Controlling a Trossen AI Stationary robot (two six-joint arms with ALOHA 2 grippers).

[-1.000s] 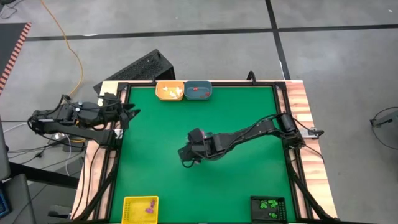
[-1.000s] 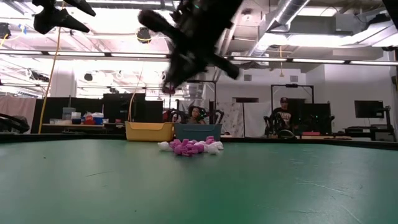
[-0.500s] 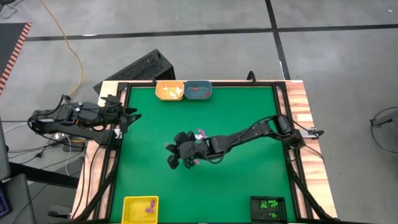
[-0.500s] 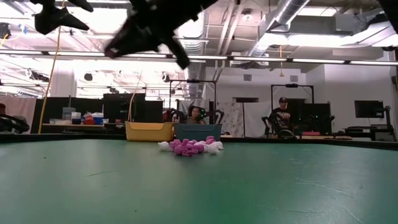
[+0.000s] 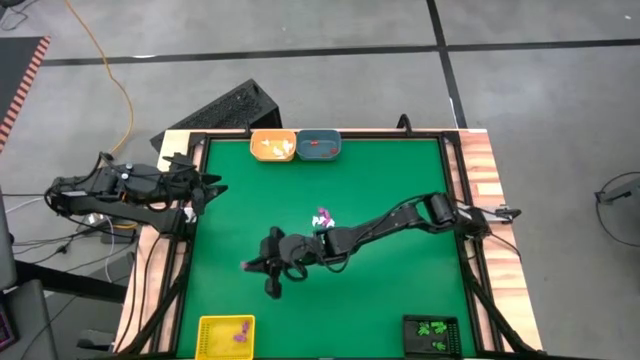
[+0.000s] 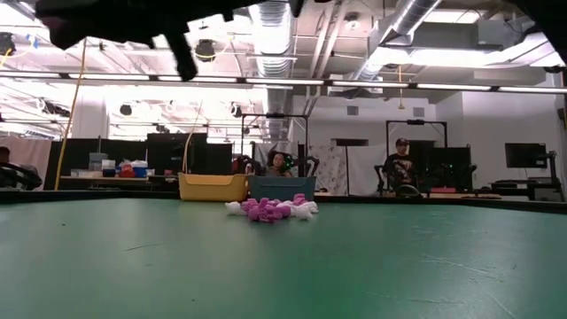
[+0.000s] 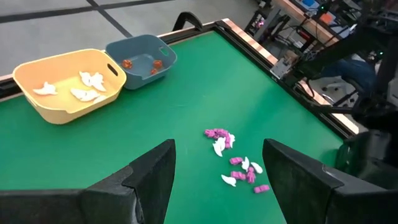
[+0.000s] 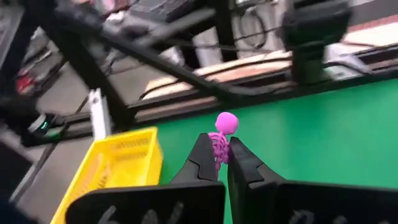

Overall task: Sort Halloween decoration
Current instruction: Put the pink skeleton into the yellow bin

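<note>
No writing or label can be read anywhere. The right arm stretches well above the green table (image 5: 400,180) toward the yellow tray (image 8: 118,165), its right gripper (image 8: 219,160) pressed together on 1 purple skeleton trinket (image 8: 222,134) that stands up between the fingertips. The left gripper (image 7: 217,163) waits at the table's left edge, fingers spread. A small pile of purple and white trinkets (image 7: 235,163) lies mid-table. White pieces sit in the orange tray (image 7: 28,93), orange-red ones in the blue tray (image 7: 163,55), green ones in the black tray (image 5: 432,330).
</note>
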